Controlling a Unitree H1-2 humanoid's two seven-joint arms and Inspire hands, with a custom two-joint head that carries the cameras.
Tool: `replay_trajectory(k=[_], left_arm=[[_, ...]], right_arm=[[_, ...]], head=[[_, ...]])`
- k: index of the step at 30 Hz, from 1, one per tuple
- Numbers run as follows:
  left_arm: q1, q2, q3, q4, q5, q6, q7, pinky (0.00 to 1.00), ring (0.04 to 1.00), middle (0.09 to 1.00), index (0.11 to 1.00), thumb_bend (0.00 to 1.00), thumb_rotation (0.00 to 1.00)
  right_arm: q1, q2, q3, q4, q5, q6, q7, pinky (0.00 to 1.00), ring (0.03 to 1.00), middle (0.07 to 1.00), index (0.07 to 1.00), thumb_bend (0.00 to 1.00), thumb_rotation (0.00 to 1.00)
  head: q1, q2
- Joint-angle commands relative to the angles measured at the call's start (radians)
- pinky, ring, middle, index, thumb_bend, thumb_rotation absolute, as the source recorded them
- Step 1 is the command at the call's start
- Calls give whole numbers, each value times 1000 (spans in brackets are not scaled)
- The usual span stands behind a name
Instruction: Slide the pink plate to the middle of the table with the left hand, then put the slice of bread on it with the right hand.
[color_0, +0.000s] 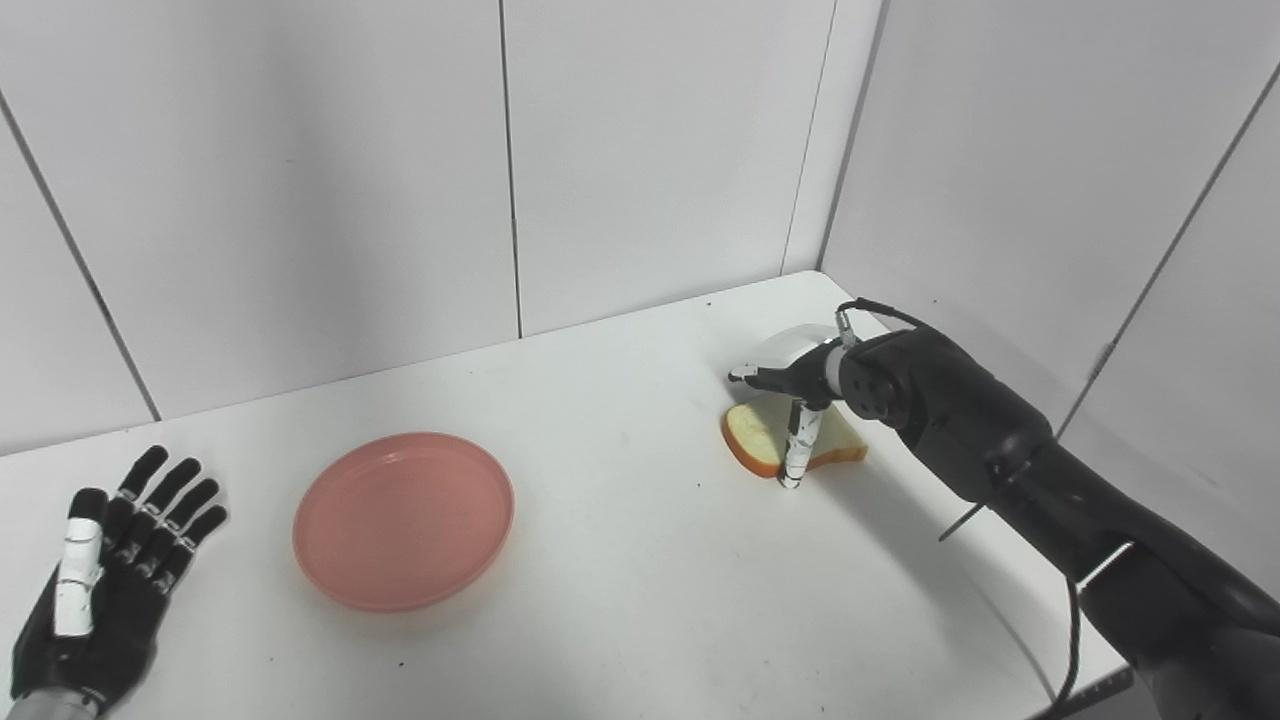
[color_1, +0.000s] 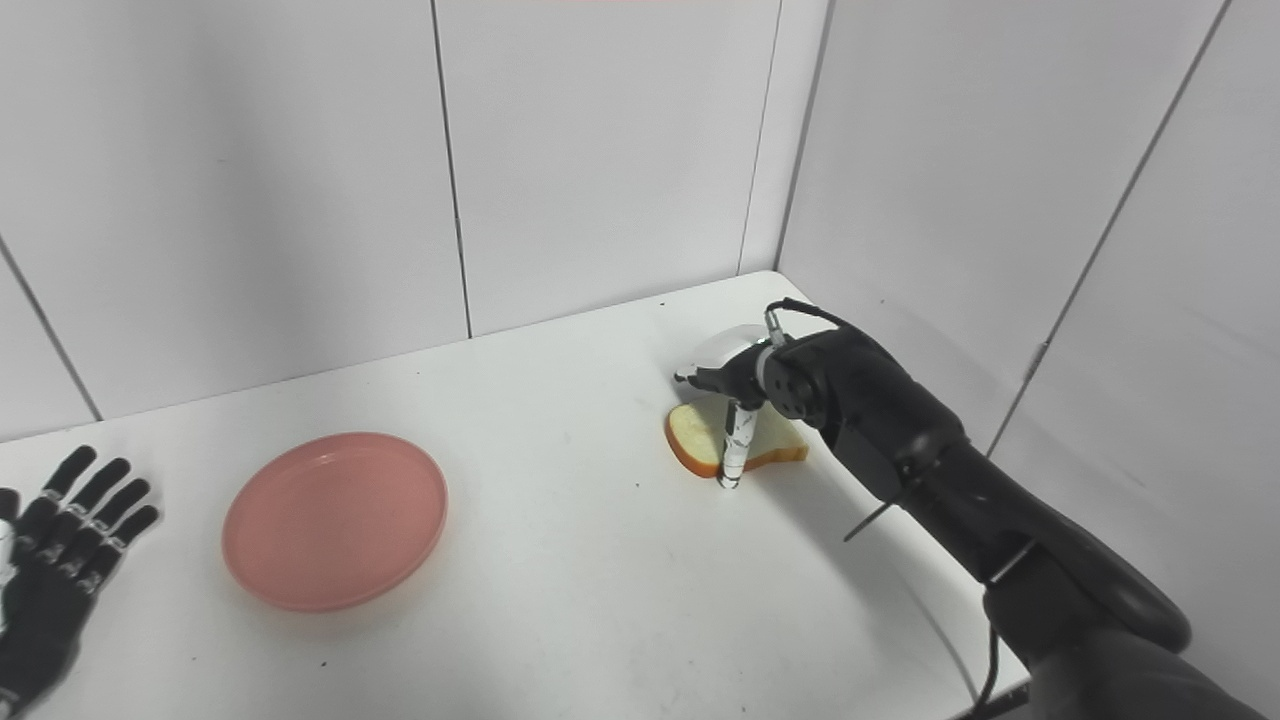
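The pink plate lies flat on the white table, left of the middle. A slice of bread with a brown crust lies on the table at the right, near the corner of the walls. My right hand hovers right over the bread: its thumb points down against the slice's near edge, and its dark fingers reach out above the slice. The hand is open and the bread rests on the table. My left hand lies open at the table's front left, fingers spread, apart from the plate.
White panel walls stand behind the table and along its right side, meeting in a corner just beyond the bread. A white rounded shape shows behind my right hand. The table's front right edge runs under my right forearm.
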Motion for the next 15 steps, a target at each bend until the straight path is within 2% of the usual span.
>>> replay_trajectory(k=[1,3,5,6,9,11,12,13,14,15], left_arm=[[64,10,-12,41,23,107,30,891,901,911,917,914,764],[64,12,-14,42,24,106,25,891,902,911,917,917,764],[65,13,-14,43,20,107,19,896,906,914,919,920,761],[63,15,-14,47,19,106,15,914,915,922,929,919,762],[61,16,-15,53,20,103,12,916,916,923,930,919,762],[63,13,-14,49,23,102,21,902,906,913,921,917,765],[64,12,-14,46,24,102,24,896,902,910,918,917,760],[65,11,-13,43,24,102,26,894,901,910,919,918,759],[66,11,-13,43,23,102,27,894,900,910,919,918,759],[67,11,-14,39,23,105,25,896,901,911,920,920,759]], right_arm=[[-47,-13,8,0,-21,20,10,788,937,982,988,1000,352],[-48,-8,8,15,-11,11,1,791,929,975,980,1000,335],[-53,2,5,41,-2,16,-3,835,937,971,978,1000,316],[-53,10,1,51,3,26,-7,832,945,971,972,1000,279],[-47,23,-8,60,13,30,-28,820,943,968,967,1000,262],[-32,33,-18,54,24,22,-66,763,879,925,927,1000,212],[-24,36,-23,49,31,11,-95,715,837,891,902,1000,185],[-19,38,-26,46,35,5,-113,626,762,821,845,1000,127],[-16,38,-27,44,38,1,-125,604,743,805,831,1000,113],[-6,38,-37,43,46,-31,-179,559,668,723,705,827,112]], head=[[2,1],[2,1],[5,5],[5,6],[6,8],[7,9],[8,9],[8,9],[8,9],[8,10]])
